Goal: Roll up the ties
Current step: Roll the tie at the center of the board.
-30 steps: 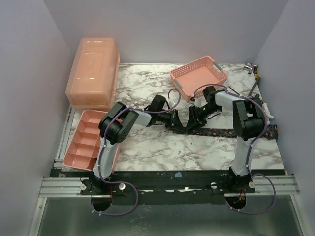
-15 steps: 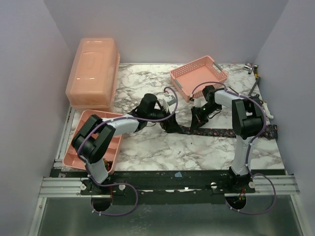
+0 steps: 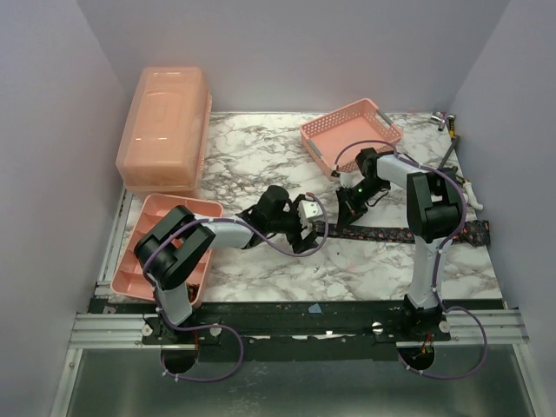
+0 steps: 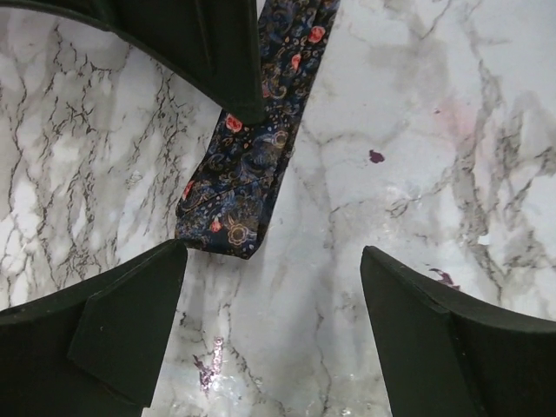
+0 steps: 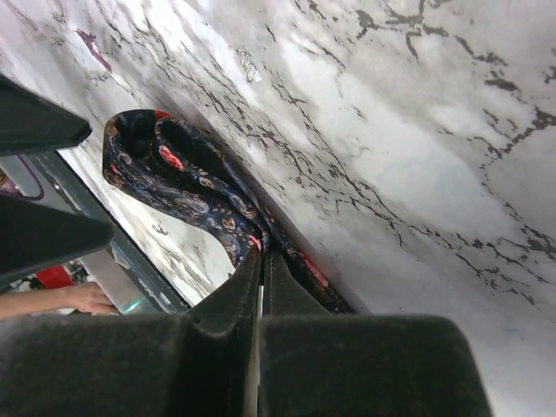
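Observation:
One tie [image 3: 382, 233], dark navy with small red and orange dots, lies as a long strip across the marble table, running right from the centre. Its folded end [image 4: 228, 204] stands up in a loop just beyond my left gripper [image 4: 271, 261], which is open over bare marble and holds nothing. My right gripper [image 5: 261, 261] is shut on the tie [image 5: 187, 178], pinching a raised fold of fabric a little way in from that end. In the top view the left gripper [image 3: 306, 228] sits at the strip's left end and the right gripper [image 3: 352, 205] just right of it.
A pink mesh basket [image 3: 352, 130] stands at the back behind the right gripper. A lidded pink box [image 3: 163, 130] is at the back left, with a pink compartment tray [image 3: 161, 248] in front of it. Small tools [image 3: 447, 122] lie at the far right edge.
My left gripper has opened, letting go of the tie, and turned at the tie's end. My right gripper has shut on the tie.

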